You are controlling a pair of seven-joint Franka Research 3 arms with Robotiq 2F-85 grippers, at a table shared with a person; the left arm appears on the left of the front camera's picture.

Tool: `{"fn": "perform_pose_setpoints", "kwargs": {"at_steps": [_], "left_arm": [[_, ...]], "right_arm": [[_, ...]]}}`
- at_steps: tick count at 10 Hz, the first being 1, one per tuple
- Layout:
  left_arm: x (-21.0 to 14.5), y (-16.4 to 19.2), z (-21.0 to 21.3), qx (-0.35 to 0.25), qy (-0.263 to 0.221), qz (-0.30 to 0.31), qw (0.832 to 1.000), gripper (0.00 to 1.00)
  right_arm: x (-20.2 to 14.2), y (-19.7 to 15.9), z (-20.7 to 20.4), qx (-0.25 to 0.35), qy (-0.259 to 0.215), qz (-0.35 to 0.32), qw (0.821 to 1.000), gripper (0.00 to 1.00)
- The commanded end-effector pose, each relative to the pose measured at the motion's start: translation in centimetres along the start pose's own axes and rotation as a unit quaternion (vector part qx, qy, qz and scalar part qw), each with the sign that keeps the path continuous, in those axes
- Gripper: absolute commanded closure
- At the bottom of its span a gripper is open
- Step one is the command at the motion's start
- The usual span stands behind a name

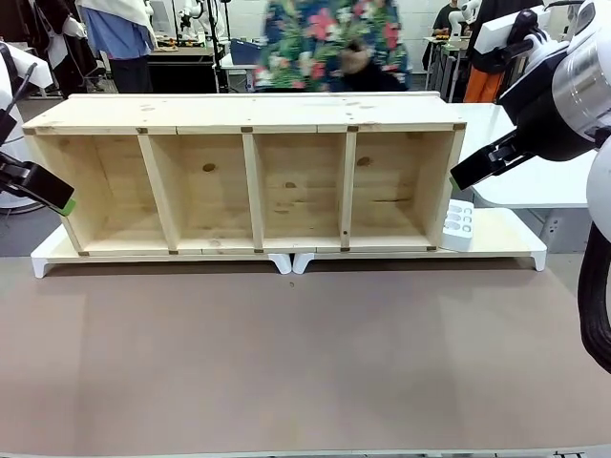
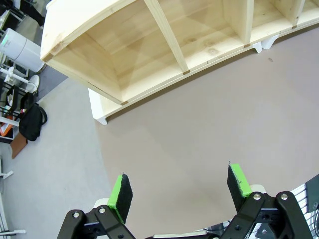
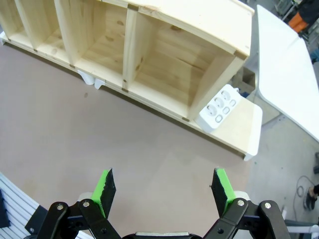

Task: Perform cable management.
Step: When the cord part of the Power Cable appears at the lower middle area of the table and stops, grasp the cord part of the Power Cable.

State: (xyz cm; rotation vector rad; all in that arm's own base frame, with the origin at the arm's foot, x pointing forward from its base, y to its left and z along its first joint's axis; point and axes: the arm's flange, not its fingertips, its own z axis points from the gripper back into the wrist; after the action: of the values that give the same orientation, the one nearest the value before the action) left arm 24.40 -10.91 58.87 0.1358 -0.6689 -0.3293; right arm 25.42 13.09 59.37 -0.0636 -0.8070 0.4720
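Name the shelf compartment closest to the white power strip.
The far-right compartment in the front view; the power strip sits just outside its end wall.

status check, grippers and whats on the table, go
left gripper open, empty. right gripper open, empty. white multi-socket power strip at right end of pale wooden shelf.

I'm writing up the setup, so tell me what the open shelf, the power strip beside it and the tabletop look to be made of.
The shelf looks like unfinished pale softwood, probably pine: knots and grain show, no gloss. The power strip looks like smooth white moulded plastic. The tabletop is a matte brown sheet, perhaps hardboard or laminate; hard to tell.
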Motion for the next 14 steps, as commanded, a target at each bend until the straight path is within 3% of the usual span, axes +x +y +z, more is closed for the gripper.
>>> {"fn": "perform_pose_setpoints", "kwargs": {"at_steps": [1,14], "left_arm": [[0.09,0.0,-0.15,0.0,0.0,-0.003,1.0,0.0],[0.09,0.0,-0.15,0.0,0.0,-0.003,1.0,0.0]], "right_arm": [[0.0,-0.03,-0.02,0.0,0.0,-0.001,1.0,0.0],[0.0,-0.03,-0.02,0.0,0.0,-0.001,1.0,0.0]]}}
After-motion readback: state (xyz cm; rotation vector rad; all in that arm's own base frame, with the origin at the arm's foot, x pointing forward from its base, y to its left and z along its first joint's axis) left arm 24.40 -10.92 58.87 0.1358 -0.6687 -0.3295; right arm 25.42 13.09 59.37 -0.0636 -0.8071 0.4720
